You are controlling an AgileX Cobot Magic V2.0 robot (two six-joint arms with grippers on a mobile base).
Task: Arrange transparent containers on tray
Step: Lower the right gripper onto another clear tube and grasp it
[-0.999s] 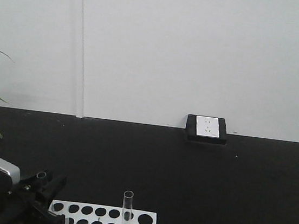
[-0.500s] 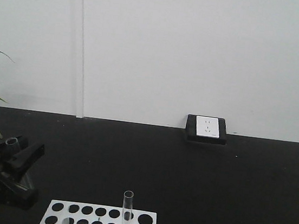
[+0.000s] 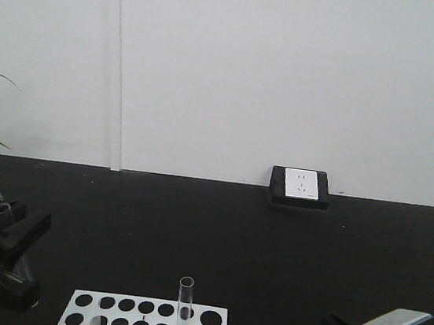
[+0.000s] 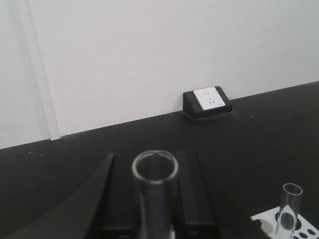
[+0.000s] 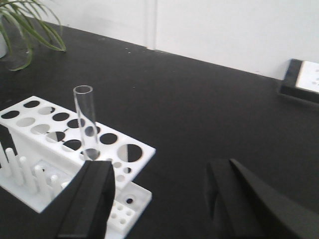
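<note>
Tube in the left claw, second tube in the rack

The left wrist view shows what the front view barely does. The held tube (image 4: 155, 204) leans between the black fingers (image 4: 192, 189) of the left gripper (image 3: 26, 230), which is clamped on it. Its plain rim is up, and the point of grip lies below the picture's edge. From the front, only that rim peeks above the gripper at the table's left side.

The right wrist view shows the right gripper (image 5: 159, 169) with its jaws spread wide and nothing between them. It hovers just beside the near end of the white perforated rack (image 3: 125, 315). The racked tube (image 5: 85, 122) stands upright in a hole toward that end. Small white pegs on the rack's lower shelf show in this view only.

The wall socket (image 3: 300, 185) has a white face in a black frame; any marking on it is too small to read.

The black table (image 3: 269, 256) runs bare from the rack back to the white wall (image 3: 291, 76). A plant (image 5: 22, 12) leans in at the far left, near the left gripper.
</note>
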